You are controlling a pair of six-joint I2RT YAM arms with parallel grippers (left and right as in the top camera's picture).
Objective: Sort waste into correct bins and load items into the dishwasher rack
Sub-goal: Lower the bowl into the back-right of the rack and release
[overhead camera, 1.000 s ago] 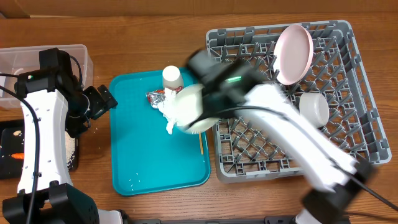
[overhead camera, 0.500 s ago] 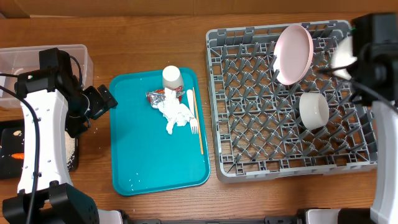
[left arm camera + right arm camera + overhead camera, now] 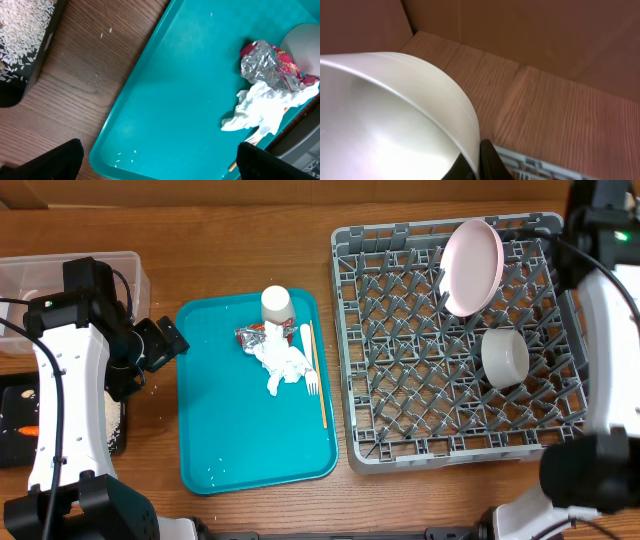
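Left pincer (image 3: pixel 163 343): jaws wide apart, holding nothing; hovers at the left edge of the teal tray (image 3: pixel 240 445), centre-left of the overhead frame.
Right pincer (image 3: pixel 475 165): clamped on the rim of a white bowl (image 3: pixel 395 115), seen in the wrist view; in the overhead view it sits at the upper right corner.
Dishwasher rack (image 3: pixel 400 452): right half of the frame, on the tabletop (image 3: pixel 250 240).
Pink plate (image 3: pixel 472 265): on edge among the pegs, upper part of the rack.
Second white bowl (image 3: pixel 505 357): tilted in the rack, just below the plate.
White cup (image 3: pixel 276 303): top of the teal tray.
Wrapper (image 3: pixel 250 336): just below the cup, touching the napkin (image 3: pixel 283 365).
Fork (image 3: pixel 309 360), wooden stick (image 3: pixel 321 405): side by side, right side of the tray.
Clear tub (image 3: pixel 130 265): upper left, partly behind the left arm.
Black tray (image 3: pixel 10 395): left edge; holds grains (image 3: pixel 25 30) and the carrot (image 3: pixel 27 430).
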